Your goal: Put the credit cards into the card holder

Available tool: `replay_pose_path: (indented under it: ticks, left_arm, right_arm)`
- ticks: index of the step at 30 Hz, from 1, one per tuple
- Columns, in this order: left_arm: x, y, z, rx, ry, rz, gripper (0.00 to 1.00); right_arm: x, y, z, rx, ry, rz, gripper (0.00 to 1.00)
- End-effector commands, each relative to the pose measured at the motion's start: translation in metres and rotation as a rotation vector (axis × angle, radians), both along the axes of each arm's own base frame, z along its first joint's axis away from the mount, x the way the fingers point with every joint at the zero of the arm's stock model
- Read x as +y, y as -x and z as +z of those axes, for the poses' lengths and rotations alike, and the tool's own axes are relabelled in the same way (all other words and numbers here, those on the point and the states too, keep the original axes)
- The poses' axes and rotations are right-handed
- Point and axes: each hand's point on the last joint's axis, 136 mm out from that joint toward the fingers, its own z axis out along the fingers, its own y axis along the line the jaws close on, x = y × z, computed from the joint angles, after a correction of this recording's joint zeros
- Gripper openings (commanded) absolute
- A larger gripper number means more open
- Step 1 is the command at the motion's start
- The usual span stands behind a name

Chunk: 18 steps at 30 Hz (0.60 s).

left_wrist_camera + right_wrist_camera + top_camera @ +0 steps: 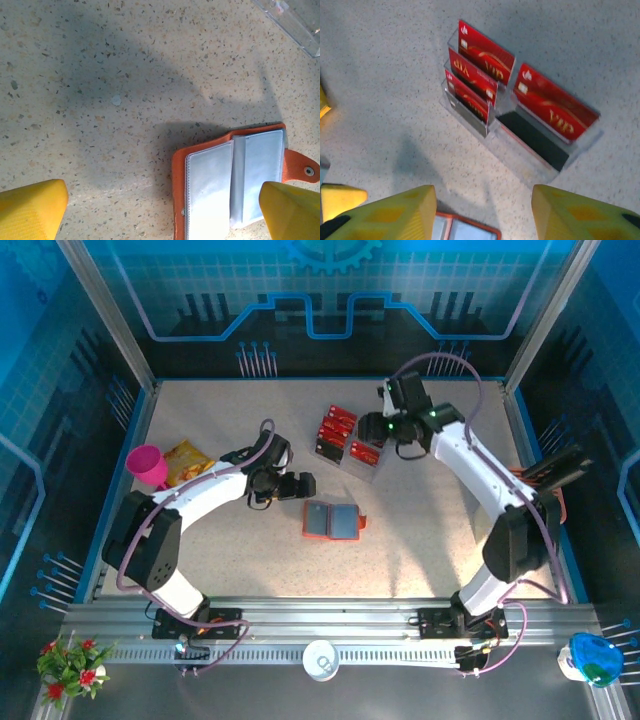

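left gripper (160, 207): bottom of the left wrist view, held over the desk (100, 75); jaws are spread wide, nothing is gripped.
card holder (235, 185): lower right of the same view, laid open and flat, grey pockets up, snap tab at the right edge. No red card is seen in the pockets shown. In the top view it is found at frame centre.
credit cards (485, 52): six are counted, upright in a clear stand (530, 160), upper centre of the right wrist view. Four are tiered on the left, one at the back right; the front right slot is seen filled.
right gripper (482, 205): bottom of the right wrist view, jaws apart, nothing held, pointed toward the stand.
step judged: a card is to be fetched from the stand.
method advised: one card should be pinched by its top edge and drawn straight up along its slot.
risk: the light stand may be dragged or tipped if neighbouring cards are caught.
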Motion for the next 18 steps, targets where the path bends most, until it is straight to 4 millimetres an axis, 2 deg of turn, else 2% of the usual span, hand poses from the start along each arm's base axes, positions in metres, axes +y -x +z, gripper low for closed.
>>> replay_pose_path:
  ticks: [1,11,18]
  left_arm:
    - [-0.011,-0.006,0.009,-0.027,0.031,-0.03,0.99]
    - [-0.011,-0.003,0.006,-0.011,0.037,-0.03,0.99]
    - [-0.011,-0.002,0.003,0.001,0.036,-0.028,0.99]
  right_arm:
    - [-0.005,0.01,-0.042,0.16,0.184,0.163,0.52]
    - [-0.002,-0.013,-0.072,0.193,0.426,0.29,0.48]
    - [0.003,-0.018,-0.088,0.211,0.513,0.338,0.44]
